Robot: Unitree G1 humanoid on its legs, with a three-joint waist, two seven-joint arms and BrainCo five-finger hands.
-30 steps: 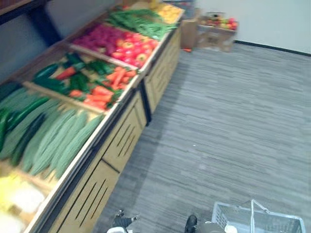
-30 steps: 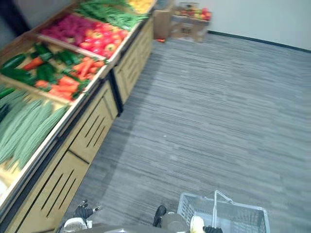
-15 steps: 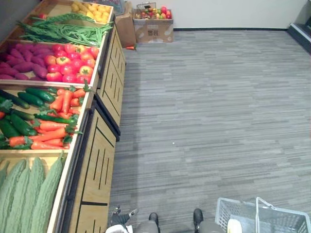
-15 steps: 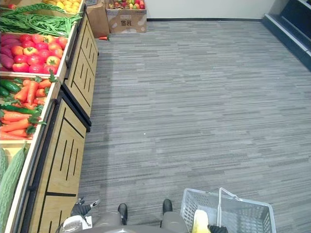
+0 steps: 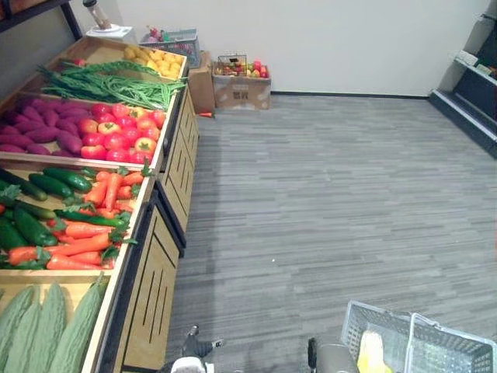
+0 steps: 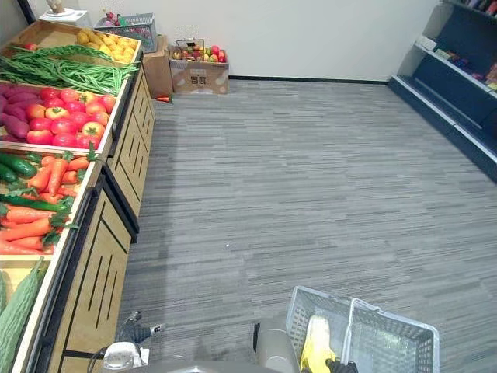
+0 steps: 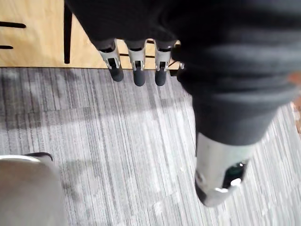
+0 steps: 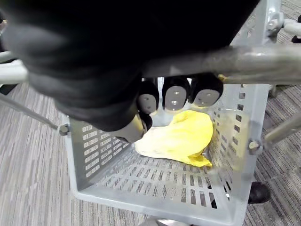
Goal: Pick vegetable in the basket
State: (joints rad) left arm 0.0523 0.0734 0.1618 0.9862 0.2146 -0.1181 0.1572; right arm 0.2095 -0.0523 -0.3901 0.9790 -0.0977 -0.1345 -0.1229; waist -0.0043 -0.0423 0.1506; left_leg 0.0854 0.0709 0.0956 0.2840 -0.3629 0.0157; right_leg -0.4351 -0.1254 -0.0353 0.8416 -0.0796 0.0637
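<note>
Right hand (image 8: 175, 98): fingers curled round the basket handle (image 8: 235, 59).
Basket (image 8: 103, 146): grey plastic, hanging from that handle.
Yellow vegetable (image 8: 181, 139): lying on the basket bottom.
Left hand (image 7: 137, 66): fingers straight, empty, beside the wooden produce stand (image 7: 33, 42).

The basket (image 6: 388, 346) at 5 o'clock is cut off by the lower edge; the contents of the cardboard box (image 6: 199, 78) at 11 o'clock are too small to identify.
</note>
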